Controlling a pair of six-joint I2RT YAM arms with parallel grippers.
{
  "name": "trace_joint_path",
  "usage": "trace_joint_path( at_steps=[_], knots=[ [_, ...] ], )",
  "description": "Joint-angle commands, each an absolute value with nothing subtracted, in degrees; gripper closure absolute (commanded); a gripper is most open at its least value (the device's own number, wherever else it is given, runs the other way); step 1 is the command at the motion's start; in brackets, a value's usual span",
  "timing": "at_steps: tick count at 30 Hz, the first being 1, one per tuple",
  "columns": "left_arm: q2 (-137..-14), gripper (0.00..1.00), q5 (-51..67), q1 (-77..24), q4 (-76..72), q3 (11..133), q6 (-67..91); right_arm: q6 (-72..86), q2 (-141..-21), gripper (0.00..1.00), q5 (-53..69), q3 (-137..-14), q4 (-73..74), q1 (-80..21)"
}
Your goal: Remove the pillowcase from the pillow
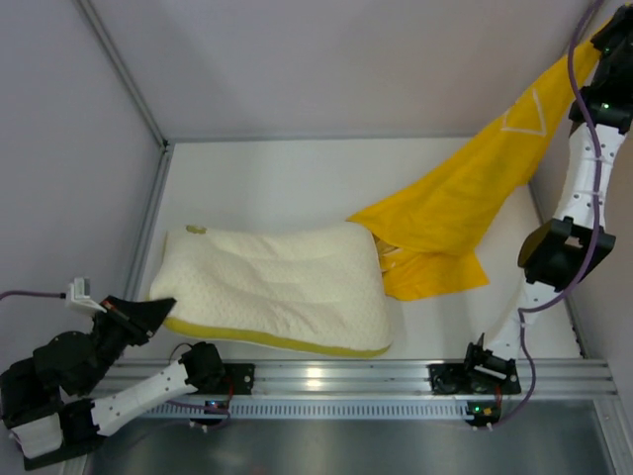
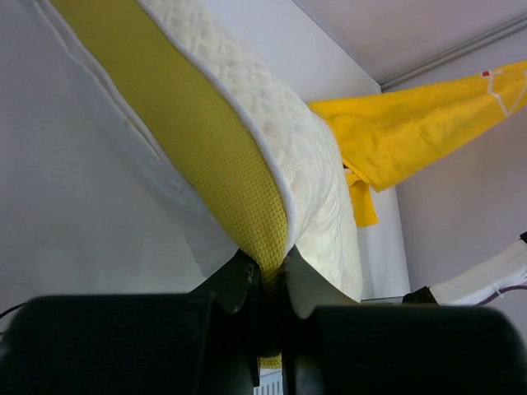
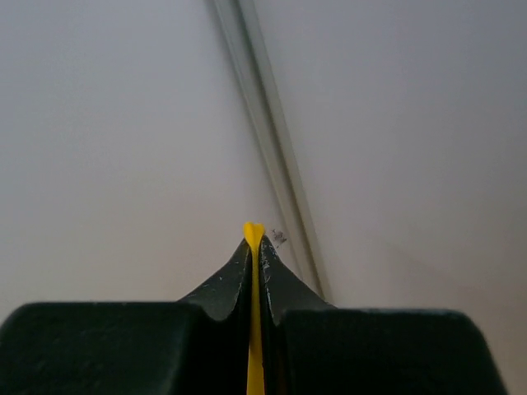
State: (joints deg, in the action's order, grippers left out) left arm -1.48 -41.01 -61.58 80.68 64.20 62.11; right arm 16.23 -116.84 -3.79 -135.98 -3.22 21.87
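Note:
The cream pillow (image 1: pixel 272 287) lies across the table, with a yellow mesh band along its near side. My left gripper (image 1: pixel 158 309) is shut on the pillow's near-left corner; in the left wrist view my gripper (image 2: pixel 272 271) pinches the mesh band of the pillow (image 2: pixel 272 123). My right gripper (image 1: pixel 605 35) is raised high at the far right, shut on the yellow pillowcase (image 1: pixel 465 198). The cloth hangs stretched down to the pillow's right end, where its lower part lies bunched on the table. The right wrist view shows my gripper (image 3: pixel 254 247) with a sliver of pillowcase (image 3: pixel 253 233) between the fingertips. The pillowcase (image 2: pixel 412 123) also shows in the left wrist view.
White walls enclose the table on the left, back and right. An aluminium rail (image 1: pixel 326 376) runs along the near edge with both arm bases on it. A metal frame post (image 1: pixel 148 208) runs along the left wall. My right arm (image 1: pixel 579 188) stands along the right wall.

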Motion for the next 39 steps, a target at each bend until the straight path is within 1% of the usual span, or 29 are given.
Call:
trace_joint_path(
  at_steps=[1,4,7,9,10,11,12,13,14,16,17,18,19,20,21,23,24,25,26,27,29,30,32,33,36,38,39],
  knots=[
    [-1.1,1.00,-43.2,-61.3,86.5,64.2,63.4,15.1,-111.9,1.00,-5.2,-132.2,-9.2,17.6],
    [-1.1,1.00,-42.7,-61.3,86.5,64.6,64.7,13.3,-111.6,1.00,-4.8,-132.1,-6.3,14.1],
    [-1.1,1.00,-42.5,-61.4,86.4,64.1,66.5,10.5,-109.1,1.00,-5.7,-128.2,-3.5,9.6],
    [-1.1,1.00,-41.8,-61.4,86.4,63.5,67.3,10.3,-106.4,1.00,-6.2,-120.7,-3.3,6.5],
    [-1.1,1.00,-41.5,-61.4,86.4,63.2,68.0,11.2,-102.8,1.00,-7.0,-117.7,-3.4,5.7],
    [-1.1,1.00,-40.9,-61.5,86.4,63.1,68.3,12.4,-101.0,1.00,-7.2,-111.3,-3.7,5.1],
    [-1.1,1.00,-40.5,-61.6,86.4,63.1,68.6,13.7,-99.0,1.00,-7.2,-108.0,-3.7,4.1],
    [-1.1,1.00,-40.2,-61.6,86.4,63.0,69.4,15.2,-94.8,1.00,-6.2,-104.6,-4.0,3.8],
    [-1.1,1.00,-39.8,-61.6,86.4,62.9,69.9,17.9,-92.7,1.00,-5.5,-97.6,-4.2,3.3],
    [-1.1,1.00,-38.9,-61.7,86.5,62.7,70.4,20.9,-86.5,1.00,-4.6,-91.1,-3.9,1.8],
    [-1.1,1.00,-38.7,-61.8,86.4,62.2,70.7,21.9,-84.6,1.00,-4.1,-84.9,-3.6,1.1],
    [-1.1,1.00,-38.1,-61.8,86.4,62.1,70.9,22.5,-82.6,1.00,-3.1,-82.0,-3.2,0.0],
    [-1.1,1.00,-37.8,-61.9,86.4,61.5,71.0,23.5,-79.0,1.00,-3.3,-79.4,-1.8,-2.3],
    [-1.1,1.00,-37.6,-61.9,86.3,61.2,71.1,24.3,-77.4,1.00,-3.9,-74.3,-0.9,-3.7],
    [-1.1,1.00,-37.4,-62.0,86.3,60.9,71.2,25.1,-76.0,1.00,-3.7,-72.0,-0.2,-6.0],
    [-1.2,1.00,-37.1,-62.1,86.0,60.2,71.3,28.2,-73.5,1.00,-2.5,-66.5,6.0,-8.3],
    [-1.3,1.00,-37.0,-62.1,85.5,60.0,71.2,29.8,-73.0,0.98,-2.2,-64.2,7.5,-10.4],
    [-1.2,1.00,-36.7,-62.3,84.6,59.9,71.1,32.0,-72.9,0.88,-0.8,-62.2,8.8,-11.2],
    [-1.2,1.00,-36.7,-62.5,84.1,59.7,71.0,32.5,-73.2,0.72,1.6,-58.2,9.7,-11.9],
    [-1.2,1.00,-36.5,-62.6,83.6,59.3,70.7,32.8,-73.6,0.42,3.7,-56.4,11.1,-13.7],
    [-1.2,1.00,-36.0,-62.5,82.4,59.1,70.3,33.0,-75.1,0.28,3.3,-52.8,13.8,-15.8],
    [-1.3,1.00,-35.9,-62.5,82.3,58.8,69.9,33.1,-75.0,0.16,1.7,-51.5,16.4,-18.6],
    [-1.2,1.00,-35.7,-62.6,82.1,58.7,69.8,33.3,-72.3,0.09,-3.1,-47.6,17.1,-20.8],
    [-1.2,1.00,-35.7,-62.5,82.1,58.8,69.4,34.0,-70.7,0.08,-4.2,-46.0,17.4,-22.0],
    [-1.1,1.00,-35.7,-62.5,82.2,59.2,69.2,36.4,-64.3,0.00,-2.0,-41.1,17.5,-23.9],
    [-1.1,1.00,-35.8,-62.5,82.2,59.2,69.1,37.4,-60.2,0.00,-0.9,-39.1,18.1,-25.6],
    [-1.1,1.00,-35.8,-62.5,82.1,59.2,69.1,37.3,-59.2,0.00,1.8,-38.5,18.0,-26.4]
  ],
)
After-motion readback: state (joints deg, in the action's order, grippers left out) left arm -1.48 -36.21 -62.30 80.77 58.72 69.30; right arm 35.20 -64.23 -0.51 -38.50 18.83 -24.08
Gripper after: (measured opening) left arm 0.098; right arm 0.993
